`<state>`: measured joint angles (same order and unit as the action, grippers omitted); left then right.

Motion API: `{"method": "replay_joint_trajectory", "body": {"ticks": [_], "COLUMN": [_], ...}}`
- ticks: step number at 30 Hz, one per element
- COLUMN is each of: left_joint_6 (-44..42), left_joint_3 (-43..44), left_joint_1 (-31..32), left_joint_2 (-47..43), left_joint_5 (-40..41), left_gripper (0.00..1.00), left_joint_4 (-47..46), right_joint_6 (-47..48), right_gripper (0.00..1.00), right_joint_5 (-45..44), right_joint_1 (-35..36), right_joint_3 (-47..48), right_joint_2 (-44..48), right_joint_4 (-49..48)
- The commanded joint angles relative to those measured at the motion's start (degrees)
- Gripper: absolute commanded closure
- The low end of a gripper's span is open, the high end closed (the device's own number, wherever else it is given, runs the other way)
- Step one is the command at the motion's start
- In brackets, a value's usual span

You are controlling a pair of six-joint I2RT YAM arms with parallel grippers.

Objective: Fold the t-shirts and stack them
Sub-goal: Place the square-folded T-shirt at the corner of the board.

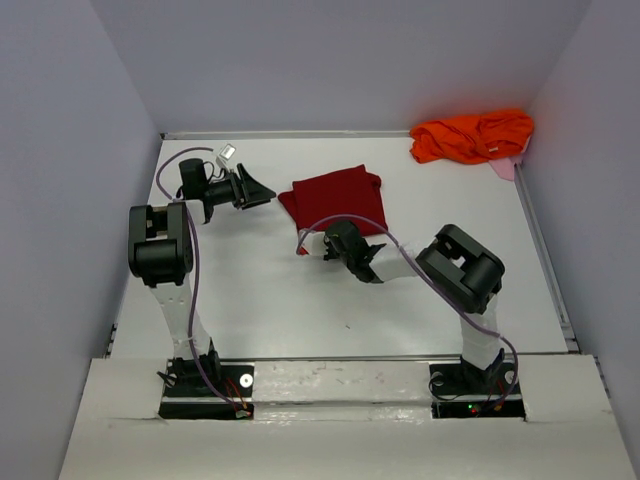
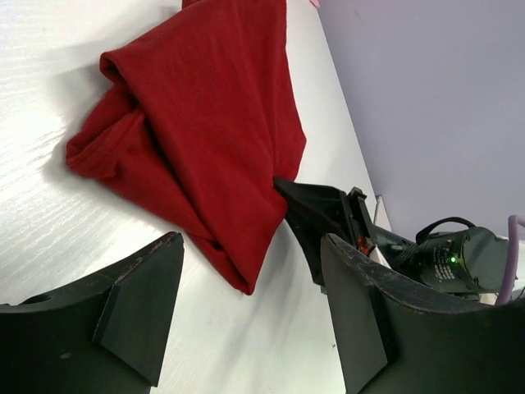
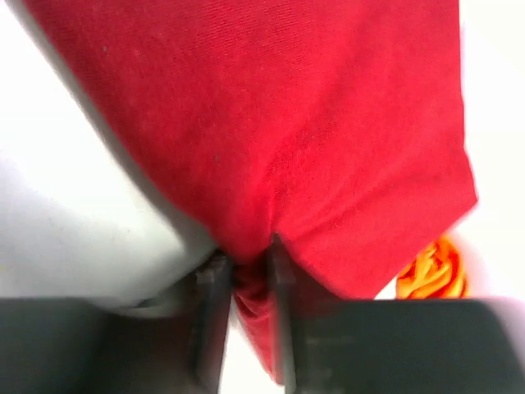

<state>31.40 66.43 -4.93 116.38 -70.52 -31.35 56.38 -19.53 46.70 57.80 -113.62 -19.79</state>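
Note:
The dark crimson red t-shirt (image 1: 335, 200) lies partly folded in the middle of the table. My right gripper (image 1: 330, 238) is shut on its near edge, with red cloth (image 3: 271, 148) pinched between the jaws (image 3: 246, 271). My left gripper (image 1: 262, 193) is open and empty just left of the shirt, close to the table; the shirt (image 2: 197, 131) lies beyond its fingers (image 2: 143, 304). The bright orange t-shirt (image 1: 472, 135) lies crumpled at the far right corner; a bit of it shows in the right wrist view (image 3: 431, 275).
Grey walls close in the white table (image 1: 300, 300) on the left, back and right. A pink scrap (image 1: 503, 167) lies by the orange shirt. The right gripper's body (image 2: 328, 217) shows to the right of the shirt in the left wrist view.

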Motion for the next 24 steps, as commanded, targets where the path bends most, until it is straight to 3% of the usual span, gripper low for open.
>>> {"method": "replay_joint_trajectory", "body": {"ticks": [1, 2, 12, 24], "left_joint_6": [0.24, 0.24, -2.39, -5.21], "left_joint_3": [0.19, 0.01, -2.71, -6.23], "left_joint_1": [0.36, 0.45, 3.08, 4.67], "left_joint_2": [0.52, 0.69, 1.84, 1.92], "left_joint_5": [-2.08, -1.99, 1.52, 3.81], "left_gripper": [0.23, 0.23, 0.23, 0.23], "left_joint_4": [-0.55, -0.46, -0.55, -0.55], "right_joint_6": [-4.34, -4.78, -9.62, -9.27], "right_gripper": [0.92, 1.0, 1.0, 1.0], "right_joint_5": [3.53, 3.71, 4.76, 4.32], "right_joint_1": [-0.03, -0.03, -0.03, -1.16], "right_joint_3": [1.52, 2.05, 11.45, 17.96], "right_joint_2": [-2.74, -2.48, -0.2, 0.07], "right_joint_4": [6.68, 7.39, 16.36, 19.26]}}
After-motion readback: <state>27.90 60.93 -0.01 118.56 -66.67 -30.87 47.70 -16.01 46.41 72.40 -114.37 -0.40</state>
